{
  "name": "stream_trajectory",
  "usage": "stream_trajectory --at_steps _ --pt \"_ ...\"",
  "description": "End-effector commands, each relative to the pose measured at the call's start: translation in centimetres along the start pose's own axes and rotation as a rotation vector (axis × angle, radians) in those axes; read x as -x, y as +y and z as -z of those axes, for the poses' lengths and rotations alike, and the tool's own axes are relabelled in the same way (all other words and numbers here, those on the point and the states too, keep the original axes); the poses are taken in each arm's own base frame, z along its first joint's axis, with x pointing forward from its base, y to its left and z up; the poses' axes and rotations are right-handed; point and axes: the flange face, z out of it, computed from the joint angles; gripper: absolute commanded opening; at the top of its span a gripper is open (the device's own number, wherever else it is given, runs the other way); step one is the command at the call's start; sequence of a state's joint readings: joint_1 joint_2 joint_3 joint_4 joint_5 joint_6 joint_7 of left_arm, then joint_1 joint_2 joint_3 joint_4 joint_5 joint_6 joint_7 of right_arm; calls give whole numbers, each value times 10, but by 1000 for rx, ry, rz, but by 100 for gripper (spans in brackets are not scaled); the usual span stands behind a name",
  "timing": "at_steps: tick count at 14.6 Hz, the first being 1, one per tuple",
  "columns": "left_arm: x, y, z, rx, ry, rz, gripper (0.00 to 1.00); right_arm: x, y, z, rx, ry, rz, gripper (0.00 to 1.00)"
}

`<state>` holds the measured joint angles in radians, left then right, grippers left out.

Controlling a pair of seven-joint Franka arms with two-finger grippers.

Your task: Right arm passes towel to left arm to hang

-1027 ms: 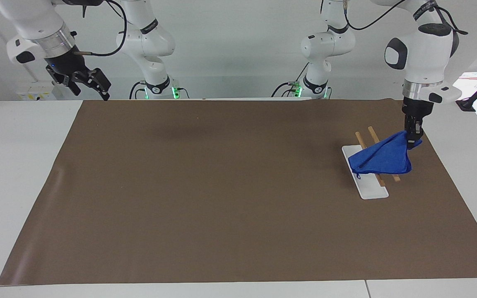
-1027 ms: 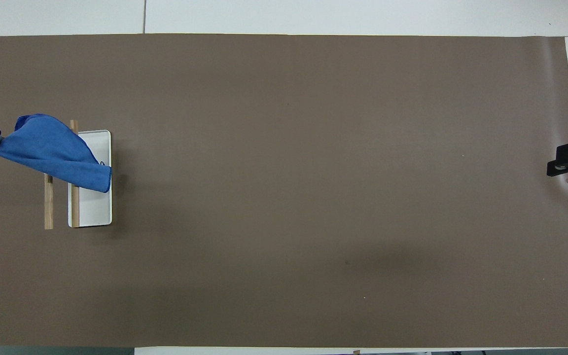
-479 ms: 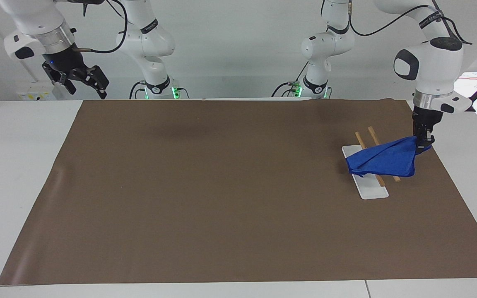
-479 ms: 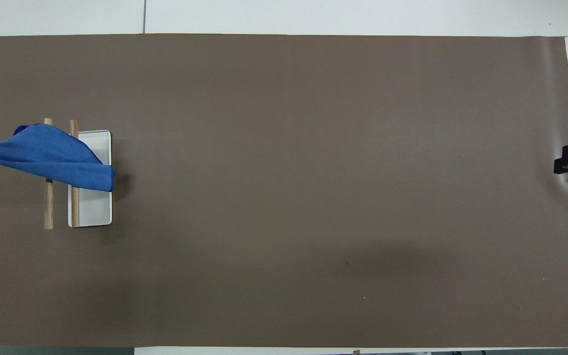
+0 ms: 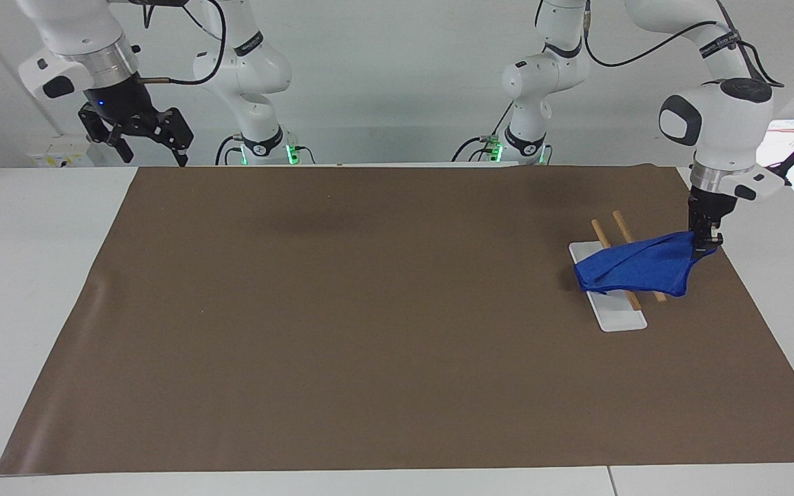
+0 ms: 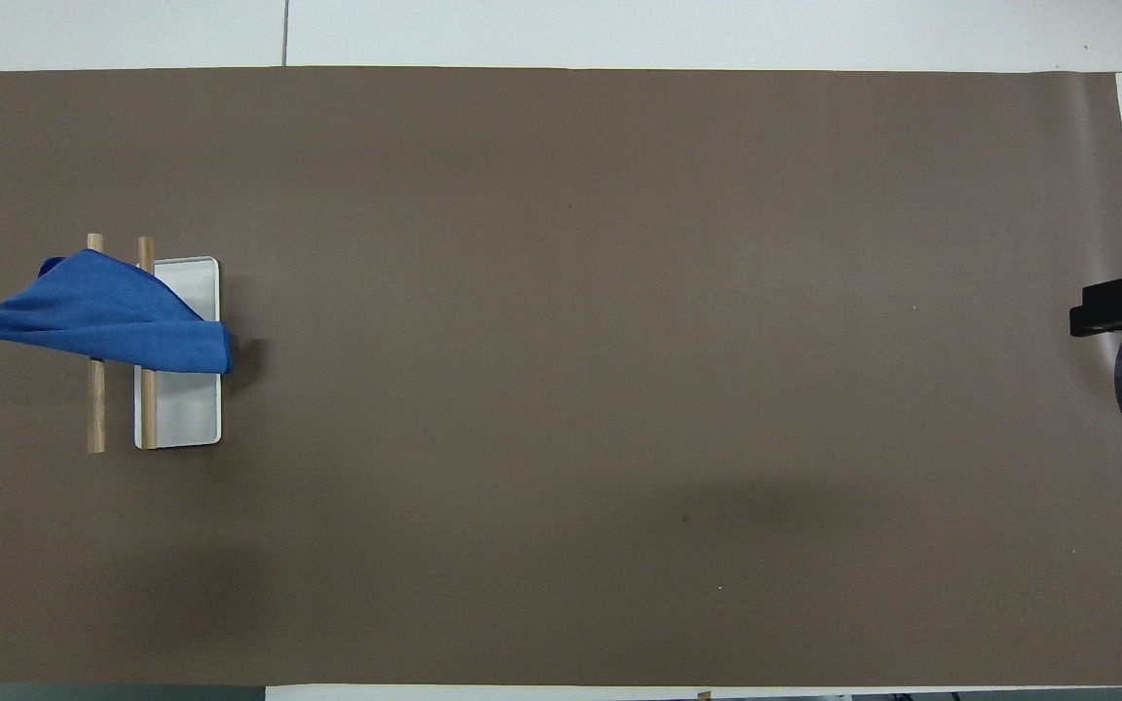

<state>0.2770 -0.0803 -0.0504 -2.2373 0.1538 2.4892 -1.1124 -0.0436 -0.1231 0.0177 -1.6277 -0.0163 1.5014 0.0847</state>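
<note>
At the right arm's end of the table your right gripper (image 5: pixel 152 138) hangs in the air about halfway along the mat's (image 5: pixel 369 331) short edge, fingers spread wide with nothing between them; that arm waits and is no threat to anything.

Your risk sits at the left arm's end. There the left gripper (image 5: pixel 706 238) has its fingers clamped together on one corner of the towel (image 5: pixel 635 269), which stretches from the pinch across both wooden bars (image 5: pixel 609 233) and ends over the white tray (image 5: pixel 621 318).

If you let go now, more cloth may lie on the tray's side than on the gripper's side, so the towel could slide off the bars. If you pull further toward the mat's edge, the taut cloth may drag the light rack along or tip it. The pinch is on a small corner, so a tug could also slip it free.

You cannot see how the bars are held up, nor the loop tag, and the overhead view cuts off most of both grippers at its edges.
</note>
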Motion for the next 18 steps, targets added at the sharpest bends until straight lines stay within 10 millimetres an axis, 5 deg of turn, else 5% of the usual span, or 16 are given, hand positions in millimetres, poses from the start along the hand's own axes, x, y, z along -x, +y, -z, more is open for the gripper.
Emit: stream_trajectory --at_steps 1,3,10,18 --pt "-2 -15 -1 -12 10 -13 63 2 1 0 4 8 24 100" --pt "-5 -21 -4 -48 -4 -4 98 3 1 0 4 7 26 100" --pt "-6 -4 16 -85 -28 -172 100 3 8 0 2 5 12 100" --pt "92 73 54 28 -41 -654 100 3 8 0 4 5 12 100"
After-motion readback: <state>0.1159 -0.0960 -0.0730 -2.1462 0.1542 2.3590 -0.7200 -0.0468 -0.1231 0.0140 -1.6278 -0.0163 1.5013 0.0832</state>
